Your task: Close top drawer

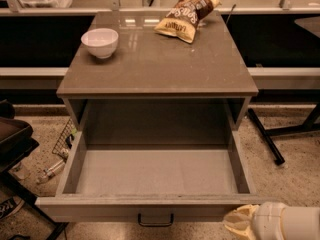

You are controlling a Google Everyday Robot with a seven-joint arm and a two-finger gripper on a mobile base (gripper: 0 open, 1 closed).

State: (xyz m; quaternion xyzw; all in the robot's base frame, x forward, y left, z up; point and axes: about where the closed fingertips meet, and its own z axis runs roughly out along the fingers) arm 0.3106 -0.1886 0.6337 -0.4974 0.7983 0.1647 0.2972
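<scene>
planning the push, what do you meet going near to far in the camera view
gripper at bottom right, by the drawer front → open top drawer → white bowl → chip bag

Dim and warm-toned, lit from overhead at the back. Glaring in pale patches on the far counter (pixel 165 69) beside the bowl (pixel 100 42). Deeply shadowed in the recess above the top drawer (pixel 155 176). Brightest on the pale claw (pixel 240 223), bottom right corner.
</scene>
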